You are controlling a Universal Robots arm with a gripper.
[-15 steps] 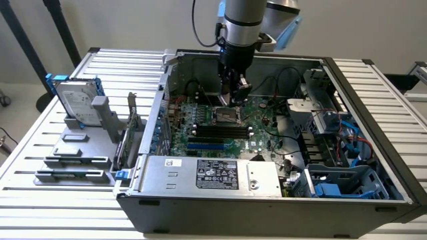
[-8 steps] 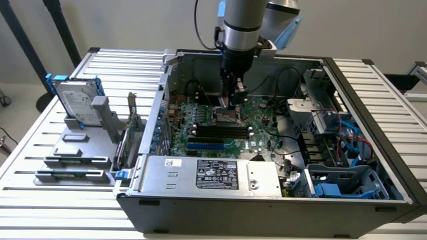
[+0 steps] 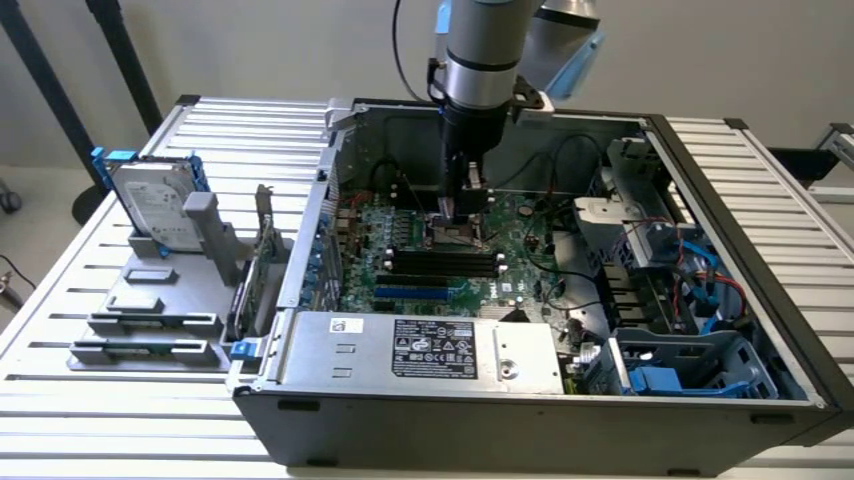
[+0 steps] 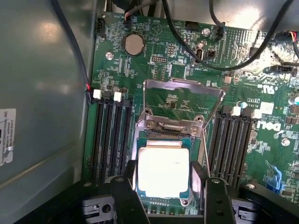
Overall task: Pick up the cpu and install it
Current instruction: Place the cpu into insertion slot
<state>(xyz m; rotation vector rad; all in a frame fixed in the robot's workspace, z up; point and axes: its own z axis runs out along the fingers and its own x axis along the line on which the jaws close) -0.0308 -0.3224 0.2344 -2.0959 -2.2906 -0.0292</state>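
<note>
Grey slatted table (image 3: 107, 412) holds an open computer case (image 3: 534, 420). Deep inside, the gripper (image 3: 454, 232) stands wide, hugging the cpu (image 4: 163, 170) by two sides, low over its socket (image 4: 164, 128). Putting-in step, I think; the cpu must lie flat and straight.

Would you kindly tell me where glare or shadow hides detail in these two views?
Wrist view: glare whitens the cpu lid, hiding any markings, and washes out the motherboard's upper right. Exterior view: light is even, the slatted table reads very bright, and the computer case interior sits darker.
</note>
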